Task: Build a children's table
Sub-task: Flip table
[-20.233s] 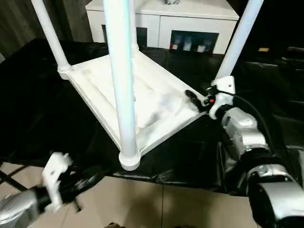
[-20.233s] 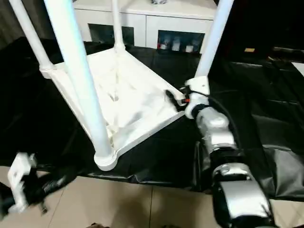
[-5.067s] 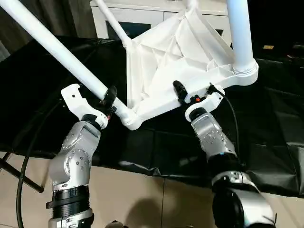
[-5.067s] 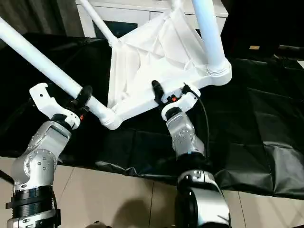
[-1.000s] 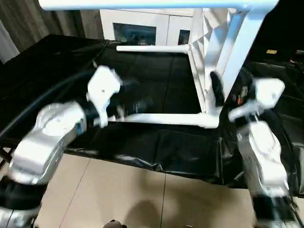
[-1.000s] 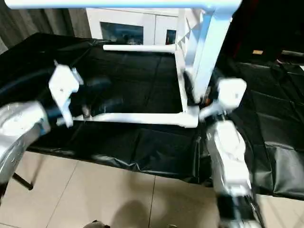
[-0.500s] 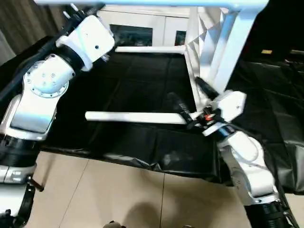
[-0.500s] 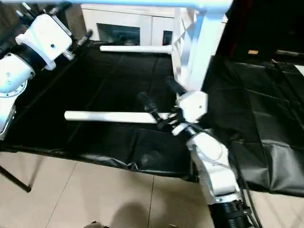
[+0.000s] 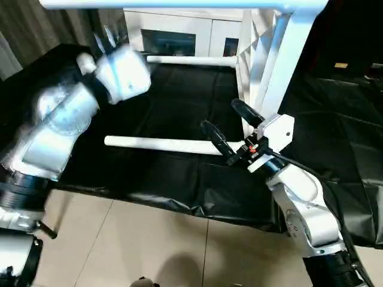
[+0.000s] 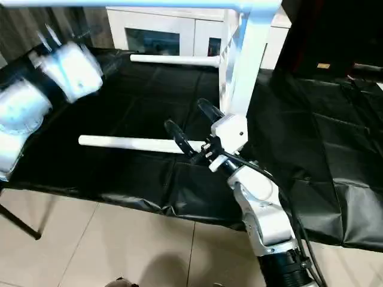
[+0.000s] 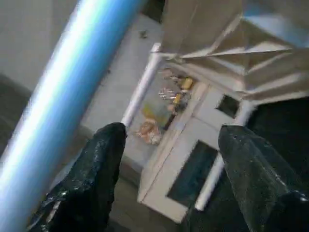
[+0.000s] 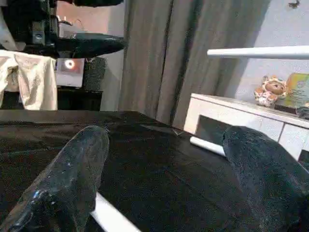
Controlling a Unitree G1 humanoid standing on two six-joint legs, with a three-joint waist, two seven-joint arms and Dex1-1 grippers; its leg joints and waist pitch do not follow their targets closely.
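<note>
The table [image 9: 263, 66] lies tipped on its side on the black-draped worktop [image 9: 341, 125], its tabletop [image 9: 251, 66] standing on edge toward the right side and all four legs running level toward the worktop's left edge. The low near leg [image 9: 158, 144] lies along the front edge, its free tip pointing left and its socket end at the right. A far leg [image 9: 191, 60] lies parallel near the back edge, in front of a white cabinet [image 9: 179, 33], and an upper leg [image 9: 161, 5] spans overhead.

The right gripper [image 9: 230, 127] sits just at the near leg's socket end, fingers spread apart with nothing between them, one finger over the leg and the other close to the tabletop's edge. The left gripper [image 11: 166, 174] is raised above the worktop's left part, fingers also apart and empty, the upper leg passing just beside one finger.

The right arm is clearly nearer the socket corner; any righting move would likely turn on that corner, with the leg's long axis running left to right across the gripper
</note>
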